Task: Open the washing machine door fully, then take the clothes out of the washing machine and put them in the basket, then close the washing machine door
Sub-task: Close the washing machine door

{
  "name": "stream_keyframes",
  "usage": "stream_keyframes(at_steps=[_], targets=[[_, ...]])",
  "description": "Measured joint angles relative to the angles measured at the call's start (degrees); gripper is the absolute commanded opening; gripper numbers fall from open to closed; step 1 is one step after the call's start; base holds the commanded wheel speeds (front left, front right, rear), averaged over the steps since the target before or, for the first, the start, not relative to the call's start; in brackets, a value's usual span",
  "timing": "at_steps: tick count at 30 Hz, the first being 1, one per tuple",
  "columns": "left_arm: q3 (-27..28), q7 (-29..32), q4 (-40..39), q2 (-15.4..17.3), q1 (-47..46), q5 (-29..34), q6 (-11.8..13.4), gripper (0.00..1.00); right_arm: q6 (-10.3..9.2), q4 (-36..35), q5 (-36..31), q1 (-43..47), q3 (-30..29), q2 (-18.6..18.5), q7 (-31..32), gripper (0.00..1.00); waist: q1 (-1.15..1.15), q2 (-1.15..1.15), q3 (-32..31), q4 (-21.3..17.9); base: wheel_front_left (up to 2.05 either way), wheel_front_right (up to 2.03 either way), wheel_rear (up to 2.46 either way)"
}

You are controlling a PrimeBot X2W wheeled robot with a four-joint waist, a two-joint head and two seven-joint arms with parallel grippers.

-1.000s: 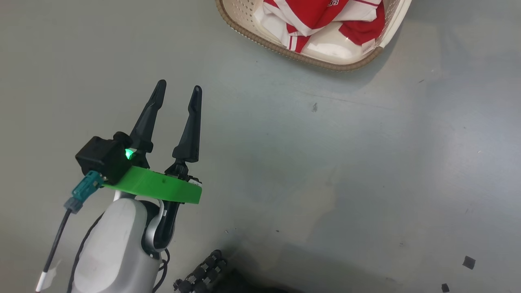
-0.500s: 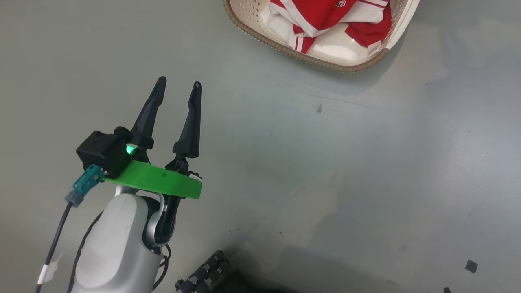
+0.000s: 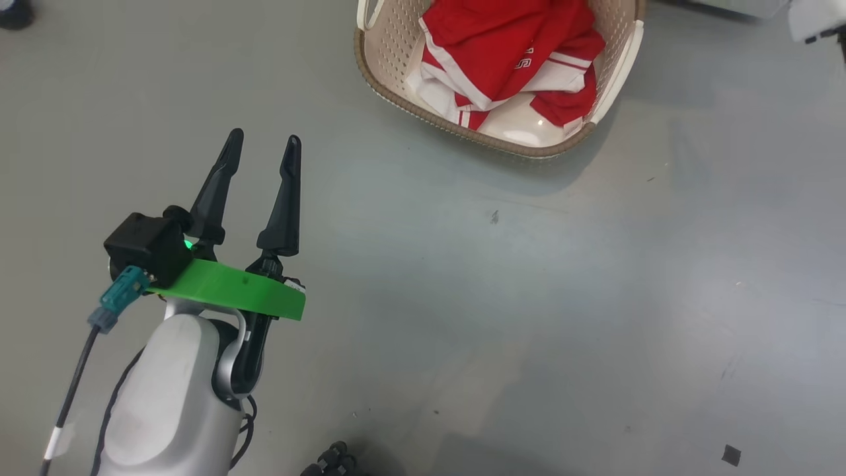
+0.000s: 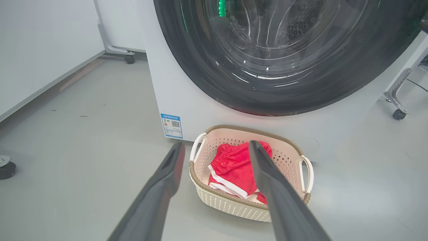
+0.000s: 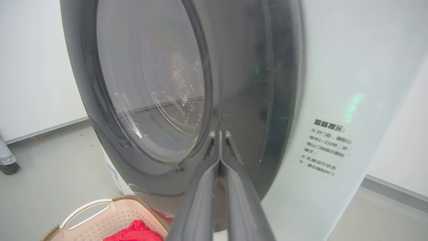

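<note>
The basket (image 3: pixel 390 46) stands on the grey floor ahead, with the red and white clothes (image 3: pixel 509 39) lying in it. My left gripper (image 3: pixel 264 139) hovers open and empty, left of the basket and short of it. In the left wrist view, that gripper (image 4: pixel 215 145) points at the basket (image 4: pixel 234 207) and clothes (image 4: pixel 234 167), which sit just before the washing machine (image 4: pixel 187 100). The washing machine door (image 4: pixel 207 67) lies against the machine's front. My right gripper (image 5: pixel 219 132) is shut, its tips at the black rim of the door (image 5: pixel 250 83), beside the white front (image 5: pixel 334 83).
Frames on caster wheels stand to either side of the machine (image 4: pixel 128 59) (image 4: pixel 399 114). Another wheel (image 4: pixel 5 167) sits at the far left, before a white wall panel (image 4: pixel 40 50). Small black scraps (image 3: pixel 730 455) lie on the floor.
The head camera has tilted, so more of the basket shows and it sits lower in the picture. The left gripper stays open and has risen a little.
</note>
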Motion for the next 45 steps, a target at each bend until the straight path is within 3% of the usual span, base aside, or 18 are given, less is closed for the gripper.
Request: stream_keyframes(at_steps=[11,26,45], targets=[[1.6,0.0,1.1,2.4,1.3,1.1,0.0,1.0,-0.62,1.5,3.0,10.5,-0.7,4.1,-1.8,0.0,0.0,0.0,-6.9,-3.6,0.0,0.0,0.0],[3.5,0.0,3.7,5.7,8.8,3.0,0.0,1.0,-3.05,2.0,7.5,25.9,-4.3,9.7,-2.4,0.0,0.0,0.0,-17.2,-12.3,0.0,0.0,0.0],[5.7,0.0,3.4,5.7,15.6,6.3,0.0,1.0,-5.11,-4.5,9.4,41.6,-9.1,13.5,-2.4,0.0,0.0,0.0,-28.1,-20.8,0.0,0.0,0.0]])
